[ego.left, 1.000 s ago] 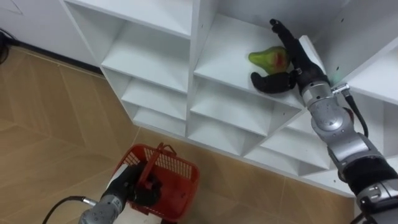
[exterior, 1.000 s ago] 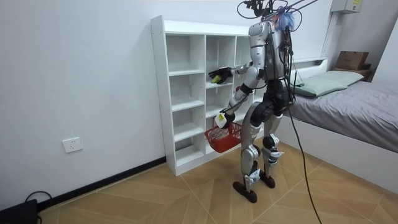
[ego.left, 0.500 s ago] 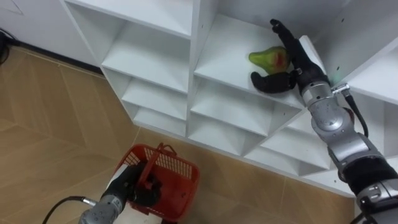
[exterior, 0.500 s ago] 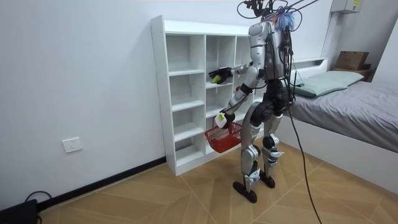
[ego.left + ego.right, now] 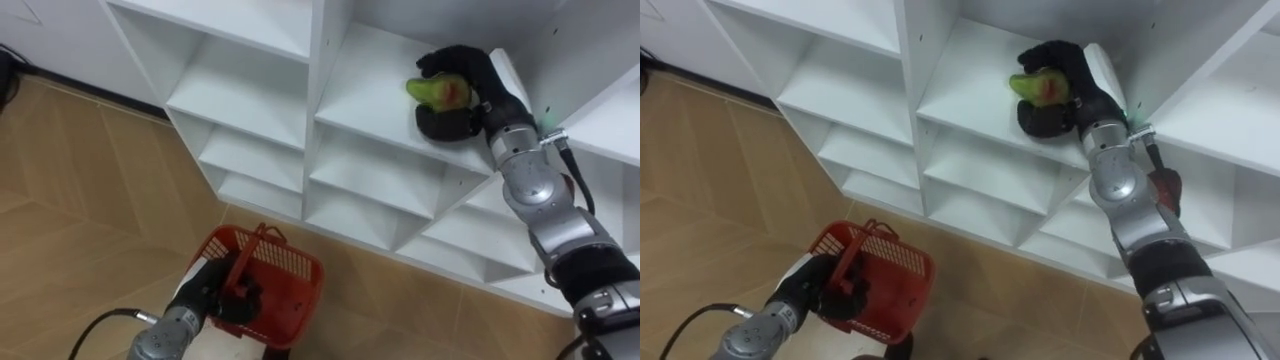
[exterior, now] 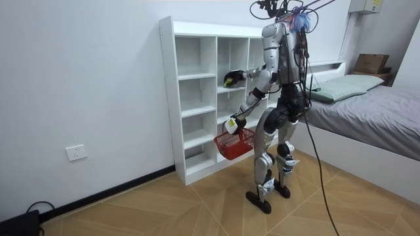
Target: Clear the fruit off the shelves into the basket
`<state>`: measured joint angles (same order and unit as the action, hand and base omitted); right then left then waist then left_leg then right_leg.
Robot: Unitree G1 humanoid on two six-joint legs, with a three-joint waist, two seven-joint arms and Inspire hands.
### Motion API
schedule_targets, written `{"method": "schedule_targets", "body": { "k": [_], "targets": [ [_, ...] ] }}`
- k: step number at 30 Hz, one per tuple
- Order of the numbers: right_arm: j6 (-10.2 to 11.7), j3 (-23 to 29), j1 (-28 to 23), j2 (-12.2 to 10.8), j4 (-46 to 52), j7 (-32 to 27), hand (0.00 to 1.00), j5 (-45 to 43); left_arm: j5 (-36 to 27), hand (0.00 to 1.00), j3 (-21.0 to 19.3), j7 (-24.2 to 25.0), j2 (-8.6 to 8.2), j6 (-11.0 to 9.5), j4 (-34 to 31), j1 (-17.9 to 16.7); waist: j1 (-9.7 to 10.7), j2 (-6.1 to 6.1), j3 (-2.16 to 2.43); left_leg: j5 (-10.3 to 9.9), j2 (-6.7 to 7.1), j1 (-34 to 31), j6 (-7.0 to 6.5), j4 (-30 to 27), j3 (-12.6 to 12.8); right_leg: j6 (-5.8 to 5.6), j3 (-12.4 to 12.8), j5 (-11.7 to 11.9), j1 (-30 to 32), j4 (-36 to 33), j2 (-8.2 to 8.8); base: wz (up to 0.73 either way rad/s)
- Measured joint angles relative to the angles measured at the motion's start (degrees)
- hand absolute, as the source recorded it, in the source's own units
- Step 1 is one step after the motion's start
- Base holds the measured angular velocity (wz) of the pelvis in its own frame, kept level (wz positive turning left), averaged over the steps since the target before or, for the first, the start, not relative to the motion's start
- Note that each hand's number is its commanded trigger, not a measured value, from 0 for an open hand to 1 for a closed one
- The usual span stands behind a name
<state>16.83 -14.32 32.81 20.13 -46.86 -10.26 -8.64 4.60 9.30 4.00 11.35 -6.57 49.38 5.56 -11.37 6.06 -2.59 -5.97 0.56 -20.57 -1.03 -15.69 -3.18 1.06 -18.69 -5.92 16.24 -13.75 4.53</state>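
- Right hand [image 5: 480,88] reaches into an upper cubby of the white closet [image 5: 250,90], its fingers curled around a green pear [image 5: 438,92] with a red patch.
- Whether the pear touches the cubby's shelf cannot be told.
- Left hand [image 5: 205,295], near and low on the left, is clenched on the handle [image 5: 243,268] of a red basket [image 5: 290,290] above the wooden floor [image 5: 80,200].
- Upright, the robot faces the closet.

Right robot hand [image 5: 468,68] curled (arm outstretched)
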Motion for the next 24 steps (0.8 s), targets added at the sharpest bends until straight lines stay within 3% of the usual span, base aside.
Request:
{"method": "schedule_targets", "body": {
  "k": [24],
  "targets": [
    [0.04, -0.14, 0.27, -0.03, -1.99, 1.10, 1.00, 1.55, -0.47, 1.00, 0.04, -1.60, -0.57, -0.02, 0.81, 1.23, -0.18, -0.07, -0.09, 0.14, 0.19, 0.00, -0.24, 0.17, 0.29, -0.23, 0.39, 0.14, 0.17, -0.09, 0.28, 0.00]
  ]
}}
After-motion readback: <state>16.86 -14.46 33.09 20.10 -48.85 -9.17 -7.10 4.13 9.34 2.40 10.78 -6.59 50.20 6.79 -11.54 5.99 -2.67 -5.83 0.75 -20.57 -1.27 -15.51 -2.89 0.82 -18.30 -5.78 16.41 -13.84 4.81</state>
